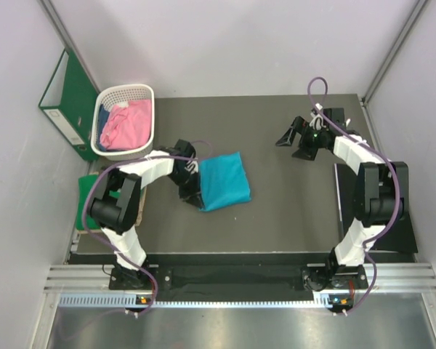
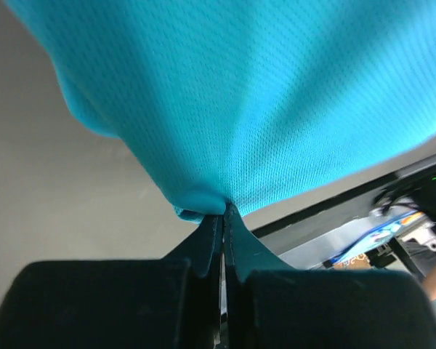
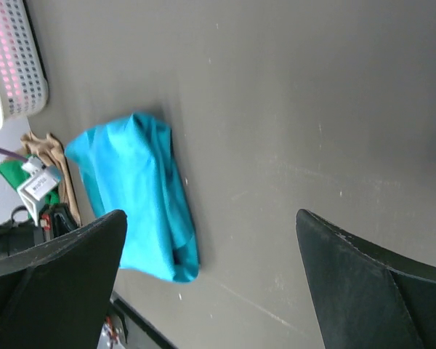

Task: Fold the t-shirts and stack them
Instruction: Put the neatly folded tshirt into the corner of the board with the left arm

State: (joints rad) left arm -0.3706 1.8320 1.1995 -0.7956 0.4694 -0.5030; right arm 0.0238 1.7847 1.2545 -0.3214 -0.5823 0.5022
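A teal-blue t-shirt [image 1: 225,182] lies folded into a rough square on the dark table [image 1: 291,211], left of centre. My left gripper [image 1: 195,193] is at its left edge, shut on a pinch of the teal cloth [image 2: 261,102]. In the left wrist view the fingertips [image 2: 216,225] meet with fabric bunched between them. A pink t-shirt [image 1: 122,125] sits crumpled in the white basket [image 1: 147,94]. A green t-shirt [image 1: 86,195] lies partly hidden under the left arm. My right gripper [image 1: 296,139] hovers open at the back right, far from the teal t-shirt [image 3: 134,193].
The white lattice basket [image 3: 18,69] stands at the table's back left corner. A green ring binder [image 1: 67,102] leans on the wall beside it. A black panel [image 1: 343,196] lies along the table's right edge by the right arm.
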